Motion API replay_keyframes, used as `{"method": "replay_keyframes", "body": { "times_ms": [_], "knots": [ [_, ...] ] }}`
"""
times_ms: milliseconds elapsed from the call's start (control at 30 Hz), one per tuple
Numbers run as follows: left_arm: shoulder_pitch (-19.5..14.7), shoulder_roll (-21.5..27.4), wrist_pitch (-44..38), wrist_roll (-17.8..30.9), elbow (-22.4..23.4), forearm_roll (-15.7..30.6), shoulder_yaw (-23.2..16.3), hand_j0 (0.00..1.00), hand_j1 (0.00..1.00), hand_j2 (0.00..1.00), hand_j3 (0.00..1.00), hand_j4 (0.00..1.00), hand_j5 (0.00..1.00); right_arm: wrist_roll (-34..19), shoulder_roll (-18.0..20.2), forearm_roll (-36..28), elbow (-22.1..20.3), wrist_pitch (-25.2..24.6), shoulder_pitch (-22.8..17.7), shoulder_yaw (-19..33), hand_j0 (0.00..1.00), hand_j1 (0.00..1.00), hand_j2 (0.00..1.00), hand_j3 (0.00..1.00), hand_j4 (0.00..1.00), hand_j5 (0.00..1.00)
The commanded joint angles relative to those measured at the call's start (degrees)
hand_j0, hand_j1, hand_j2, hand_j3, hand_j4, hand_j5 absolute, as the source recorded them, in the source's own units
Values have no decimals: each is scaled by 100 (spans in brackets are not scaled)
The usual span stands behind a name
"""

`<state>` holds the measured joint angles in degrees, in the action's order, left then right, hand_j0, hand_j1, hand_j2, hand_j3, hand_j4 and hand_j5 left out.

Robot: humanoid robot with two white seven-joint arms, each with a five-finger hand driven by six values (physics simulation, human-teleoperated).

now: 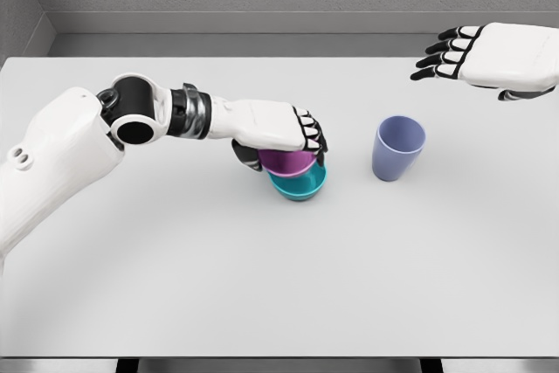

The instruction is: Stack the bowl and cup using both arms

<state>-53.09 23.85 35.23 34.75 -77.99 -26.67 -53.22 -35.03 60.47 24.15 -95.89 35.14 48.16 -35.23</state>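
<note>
My left hand [278, 131] grasps purple bowl [288, 162], just above teal bowl [300, 185]. Right hand [489, 57] released, hovering. Cup [398, 148] on bench [262, 286] unstacked.

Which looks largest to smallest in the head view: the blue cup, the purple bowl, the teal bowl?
1. blue cup, fully visible.
2 and 3. purple bowl and teal bowl: unsure, because they overlap in view and the left hand covers them partly.
</note>
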Motion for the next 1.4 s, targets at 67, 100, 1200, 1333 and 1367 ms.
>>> {"method": "replay_keyframes", "body": {
  "times_ms": [67,100,1200,1333,1367],
  "knots": [
    [0,-65,-23,5,29,109,-92,66,66,66,66,66,66,3,17,-15,1,-14,0,-2,100,100,100,100,100,100],
    [0,-65,-23,5,29,127,-118,66,66,66,66,66,66,3,17,-15,1,-14,0,-2,100,100,100,100,100,100],
    [35,-214,-23,5,240,206,-321,100,100,100,100,100,100,3,-44,29,9,-14,18,-195,100,100,100,100,100,100],
    [35,-197,-23,5,240,214,-312,100,100,100,100,100,100,3,-53,29,9,-14,18,-204,100,100,100,100,100,100],
    [35,-197,-23,5,240,214,-321,100,100,100,100,100,100,3,-53,29,9,-14,18,-204,100,100,100,100,100,100]
  ]
}}
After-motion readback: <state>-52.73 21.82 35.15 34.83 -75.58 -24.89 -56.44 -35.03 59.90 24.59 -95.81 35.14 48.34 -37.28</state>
